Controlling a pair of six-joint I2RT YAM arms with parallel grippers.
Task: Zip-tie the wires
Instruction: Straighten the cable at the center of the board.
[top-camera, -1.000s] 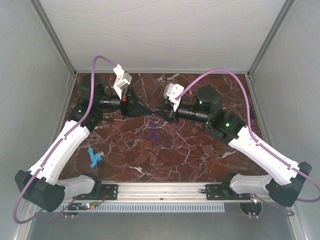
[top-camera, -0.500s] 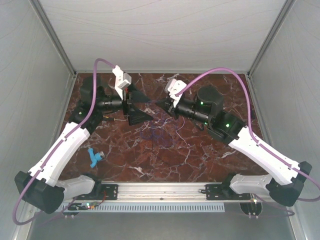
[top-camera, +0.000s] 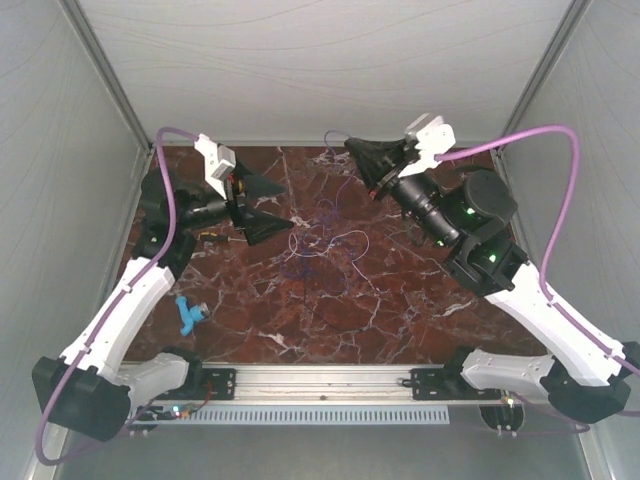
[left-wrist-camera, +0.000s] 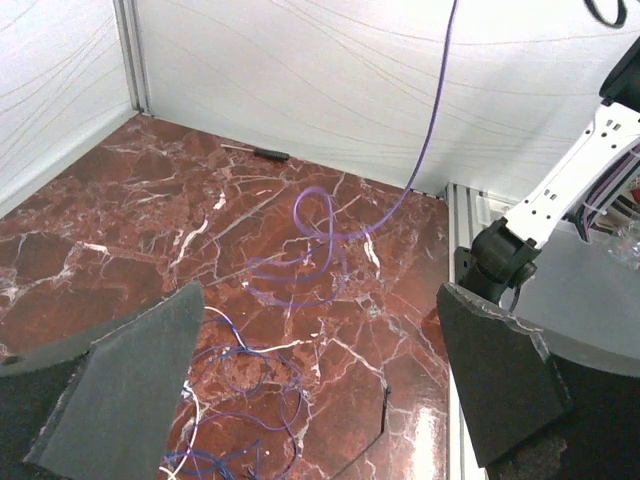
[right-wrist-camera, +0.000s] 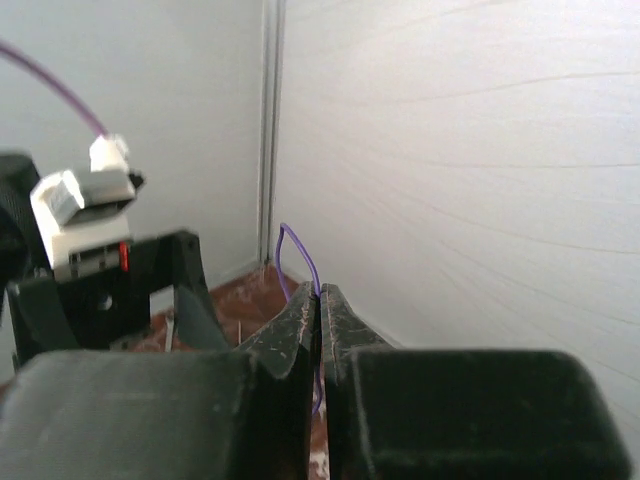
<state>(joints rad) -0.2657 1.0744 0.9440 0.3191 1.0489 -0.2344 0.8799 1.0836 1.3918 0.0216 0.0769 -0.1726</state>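
The right end effector (top-camera: 350, 150) is clamped on one purple strand (right-wrist-camera: 296, 250) and sits high near the back wall (top-camera: 320, 70), probably to draw that strand out of the tangle. The other wires (top-camera: 318, 238) lie looped on the surface (top-camera: 400, 300) between the arms. The left end effector (top-camera: 288, 207) stands wide and empty beside them, seemingly ready to gather the loops. No zip tie shows clearly.

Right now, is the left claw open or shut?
Open. The left claw has its two black fingers wide apart, nothing held between them.
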